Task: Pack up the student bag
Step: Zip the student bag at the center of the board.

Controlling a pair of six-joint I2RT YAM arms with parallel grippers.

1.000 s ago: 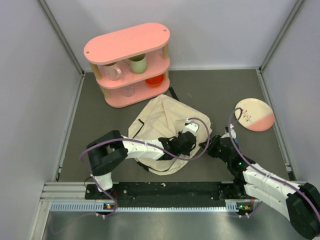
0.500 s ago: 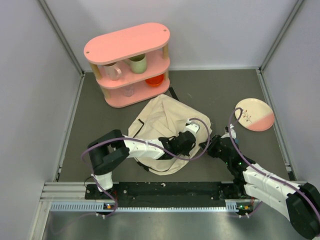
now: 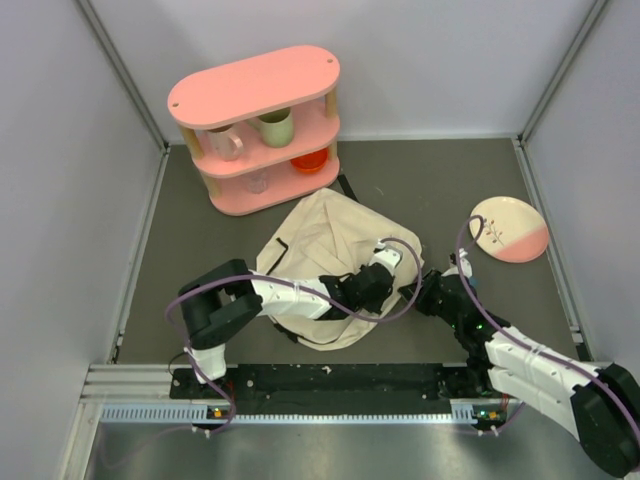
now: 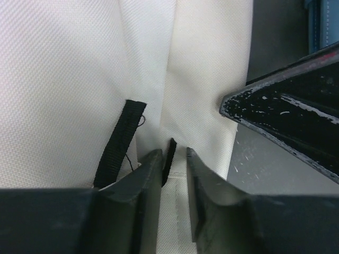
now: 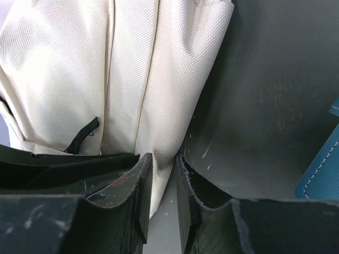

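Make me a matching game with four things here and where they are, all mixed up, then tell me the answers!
1. cream fabric backpack
2. pink oval wooden shelf
3. round pink-and-white plate
4. pale green mug

A. far right of the grey tabletop
B. on the shelf's middle level
C. back left corner
D. centre of the tabletop

Pairs: 1-D, 2-C, 3-A, 4-B

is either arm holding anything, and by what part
The right gripper pinches the student bag by a fold at its edge. The left gripper straddles its small black tab; a grip there cannot be told.
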